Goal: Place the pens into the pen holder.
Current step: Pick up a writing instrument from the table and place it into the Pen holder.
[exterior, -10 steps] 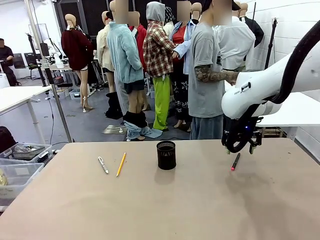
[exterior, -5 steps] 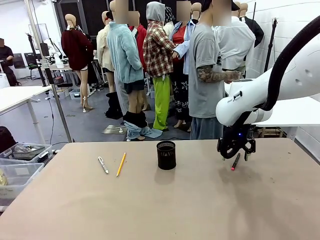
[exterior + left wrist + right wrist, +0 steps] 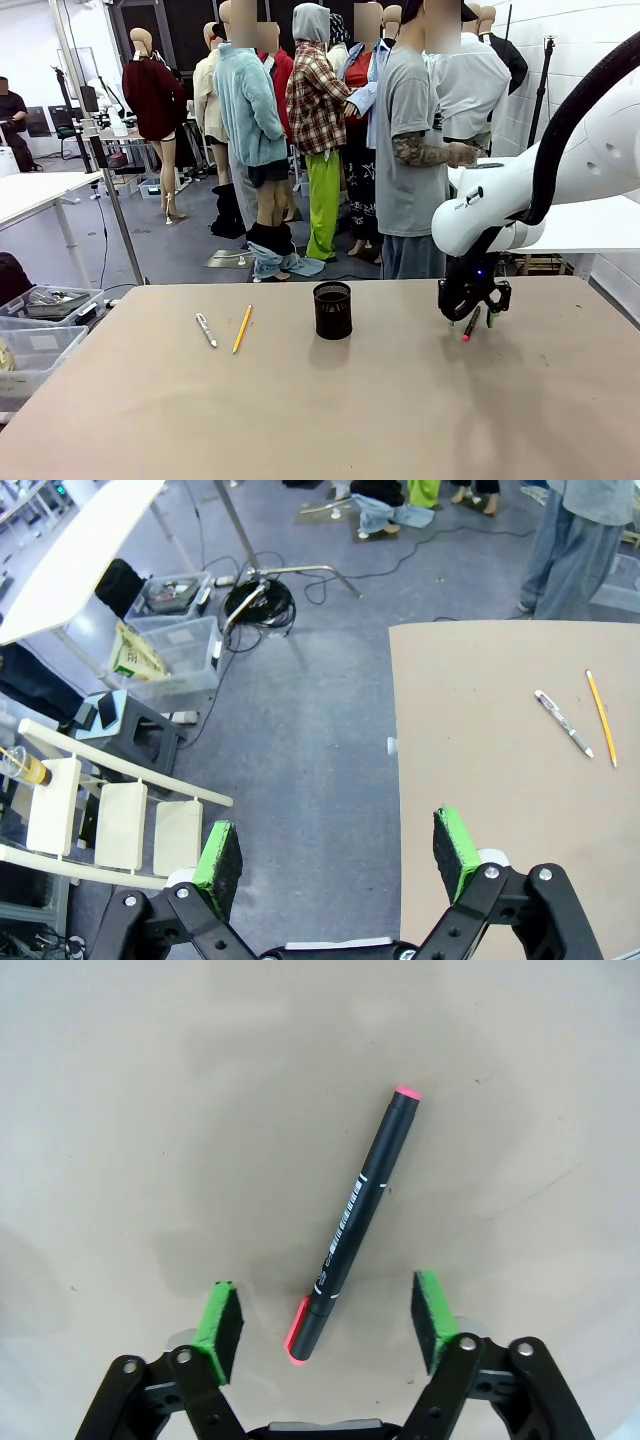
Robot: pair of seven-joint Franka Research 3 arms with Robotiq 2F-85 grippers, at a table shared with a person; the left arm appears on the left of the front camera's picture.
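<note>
Altogether three pens (image 3: 242, 328) lie outside the one pen holder (image 3: 332, 310)

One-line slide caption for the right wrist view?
Right tool, jaws open, straddles a black marker with red ends lying on the tan table, pads clear of it.

My right gripper (image 3: 472, 312) hangs low on a bent arm, pointing down, jaws apart. My left gripper (image 3: 340, 845) sits high, jaws spread wide

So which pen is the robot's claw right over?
The black marker with red ends, lying between the open pads of the right gripper. The white pen and yellow pencil lie past the pen holder.
</note>
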